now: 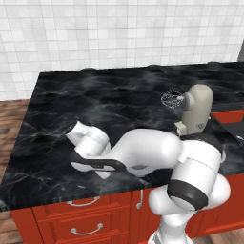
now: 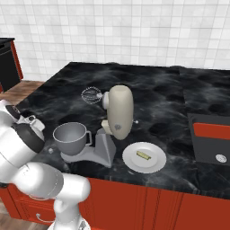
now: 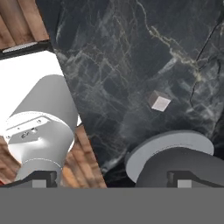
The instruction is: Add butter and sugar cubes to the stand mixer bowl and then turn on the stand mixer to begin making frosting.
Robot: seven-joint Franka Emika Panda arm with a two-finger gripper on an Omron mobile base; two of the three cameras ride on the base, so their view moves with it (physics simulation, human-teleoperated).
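The stand mixer (image 2: 114, 123) stands on the black marble counter (image 2: 170, 99) near its front edge, its beige head tilted back so that the wire whisk (image 2: 91, 95) points up and away from the base; the grey stand mixer bowl (image 2: 70, 137) sits on the mixer's flat base, upright; just beside the mixer, on the side away from the arm, a white plate (image 2: 155, 165) lies flat with the butter (image 2: 143, 155) resting on it, a small pale yellow stick; in the hand view one sugar cube (image 3: 159, 102) lies alone on the dark marble, apart from the bowl rim (image 3: 168, 144) that curves below it; a tiny pale speck (image 2: 51, 151) on the counter beside the mixer base in the right base view may be a cube too, though it is too small to be sure; the gripper (image 3: 111, 178) hangs over the counter with its jaws spread wide, and nothing lies between its tips.
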